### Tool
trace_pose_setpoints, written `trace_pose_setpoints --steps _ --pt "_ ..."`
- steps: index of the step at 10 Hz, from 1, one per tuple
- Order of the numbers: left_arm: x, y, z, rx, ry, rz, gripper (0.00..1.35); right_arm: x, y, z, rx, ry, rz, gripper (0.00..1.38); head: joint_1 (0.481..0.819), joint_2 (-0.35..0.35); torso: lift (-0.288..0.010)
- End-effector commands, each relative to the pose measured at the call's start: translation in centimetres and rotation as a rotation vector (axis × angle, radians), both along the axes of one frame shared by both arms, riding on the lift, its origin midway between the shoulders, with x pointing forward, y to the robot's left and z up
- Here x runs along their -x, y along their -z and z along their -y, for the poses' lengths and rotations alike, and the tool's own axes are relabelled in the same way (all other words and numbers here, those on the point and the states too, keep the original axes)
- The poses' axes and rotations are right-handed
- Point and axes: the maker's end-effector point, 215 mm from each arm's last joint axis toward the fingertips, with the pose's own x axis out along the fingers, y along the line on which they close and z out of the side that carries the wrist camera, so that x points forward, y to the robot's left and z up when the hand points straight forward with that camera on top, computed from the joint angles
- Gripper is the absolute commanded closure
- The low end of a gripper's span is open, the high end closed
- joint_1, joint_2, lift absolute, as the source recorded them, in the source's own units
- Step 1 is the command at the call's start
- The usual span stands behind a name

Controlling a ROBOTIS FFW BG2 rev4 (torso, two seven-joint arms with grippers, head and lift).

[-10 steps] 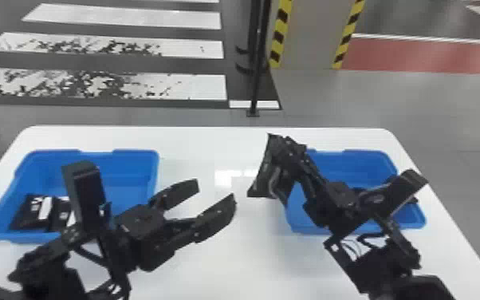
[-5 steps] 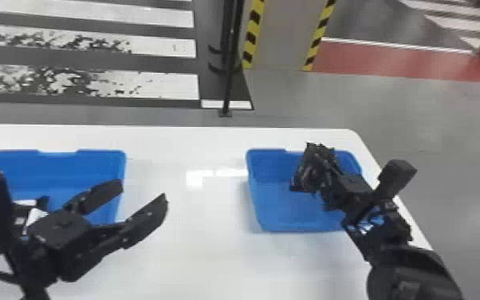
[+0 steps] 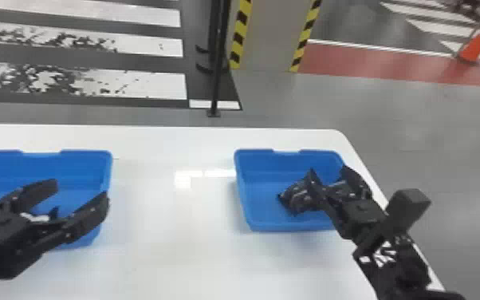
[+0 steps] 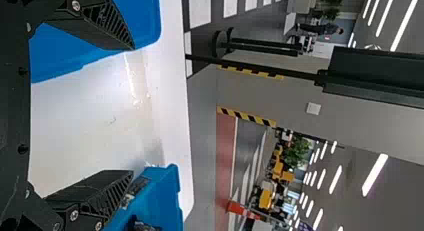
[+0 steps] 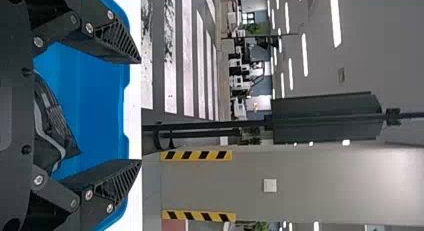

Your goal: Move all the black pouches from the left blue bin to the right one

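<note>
My right gripper (image 3: 330,175) stands open over the right blue bin (image 3: 261,199). A crumpled black pouch (image 3: 297,197) is in that bin, beside the fingers. In the right wrist view, the pouch (image 5: 52,123) shows between the fingers of the open right gripper (image 5: 140,112), close to its palm side. My left gripper (image 3: 80,192) is open and empty above the left blue bin (image 3: 71,163), partly covering it. A black-and-white item (image 3: 36,217) shows there between its fingers. The left wrist view has the left gripper (image 4: 133,110) wide apart, with the right bin (image 4: 167,191) farther off.
Both bins rest on a white table (image 3: 163,223), with a stretch of tabletop between them. The table's right edge runs close beside the right bin and under the right arm. A black pole (image 3: 216,72) stands on the floor behind the table.
The head view has turned rightward. My right gripper has carried the pouch from the right bin's left side to over the bin and opened. The left gripper has stayed open.
</note>
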Motion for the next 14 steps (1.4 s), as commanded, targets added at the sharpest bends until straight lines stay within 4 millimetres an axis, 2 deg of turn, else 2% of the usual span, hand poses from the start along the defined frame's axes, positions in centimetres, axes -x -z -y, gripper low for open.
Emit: trace_pose_setpoints --steps 1,3,4,6,7,9,11,14 --pt "-0.5 1.3 -3.5 -0.088 -0.059 -0.037 0.16 4.3 -2.5 -4.0 0.042 -0.050 0.045 0.13 0.695 -0.178 -0.140" --pt "-1.0 2.6 -7.3 -0.178 -0.133 -0.077 0.16 8.0 -5.2 -7.4 0.050 -0.094 0.081 0.13 0.695 -0.093 -0.140" --pt "-1.2 3.1 -9.0 -0.213 -0.176 -0.103 0.16 9.1 -5.6 -8.6 0.035 -0.110 0.081 0.13 0.695 -0.045 -0.140" --pt "-0.8 4.8 -12.8 -0.263 -0.270 -0.179 0.16 10.4 -5.3 -9.8 -0.002 -0.124 0.063 0.13 0.695 0.052 -0.140" --pt "-1.0 6.0 -13.9 -0.272 -0.290 -0.215 0.16 10.6 -4.8 -10.1 -0.012 -0.126 0.051 0.13 0.695 0.092 -0.140" --pt "-1.3 7.2 -15.1 -0.288 -0.327 -0.257 0.16 10.5 -4.6 -10.1 -0.028 -0.127 0.048 0.13 0.695 0.136 -0.140" --pt "-2.1 9.3 -15.6 -0.275 -0.341 -0.318 0.16 10.3 -4.4 -10.3 -0.034 -0.133 0.046 0.13 0.695 0.151 -0.140" --pt "-3.5 11.4 -16.0 -0.260 -0.358 -0.369 0.16 10.0 -3.9 -10.7 -0.052 -0.143 0.038 0.14 0.695 0.160 -0.140"
